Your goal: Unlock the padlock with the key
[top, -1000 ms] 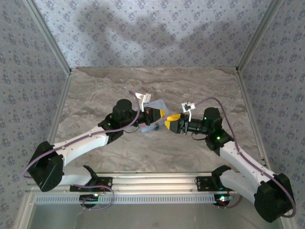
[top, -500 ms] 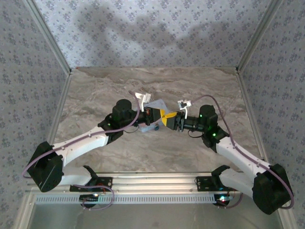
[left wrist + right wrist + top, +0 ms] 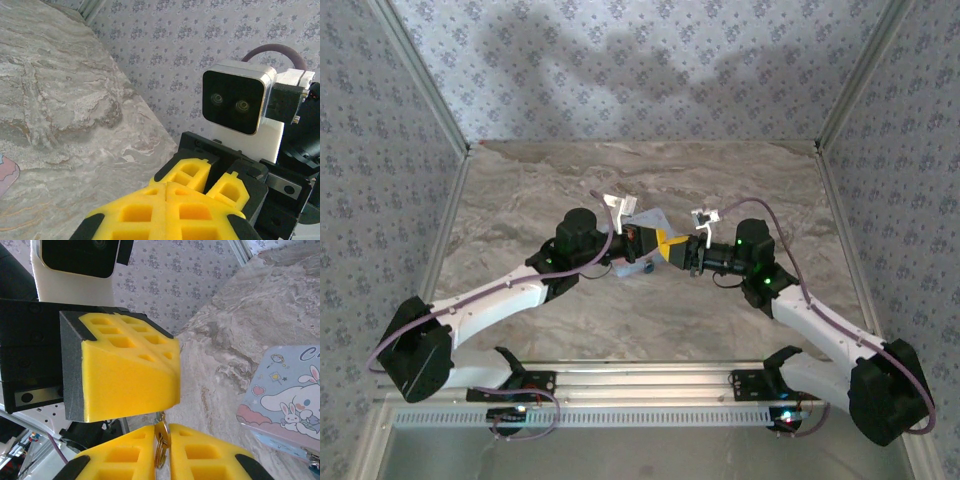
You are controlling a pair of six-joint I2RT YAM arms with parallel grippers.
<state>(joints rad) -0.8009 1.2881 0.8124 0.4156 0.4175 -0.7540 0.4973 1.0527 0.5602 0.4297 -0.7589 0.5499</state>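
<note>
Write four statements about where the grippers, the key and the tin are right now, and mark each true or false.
1. The right gripper pinches the key between its pads. True.
2. The left gripper is wide open. False: its pads are pressed together.
3. The two grippers sit at opposite table edges. False: they meet tip to tip over the middle of the table.
4. The cartoon-printed tin lies on the table. True.

- We see bright, even light from above; soft shadows fall on the back wall point(image 3: 620, 60).
- In wrist views, we find the nearest yellow fingers point(image 3: 165, 215) slightly blurred.
</note>
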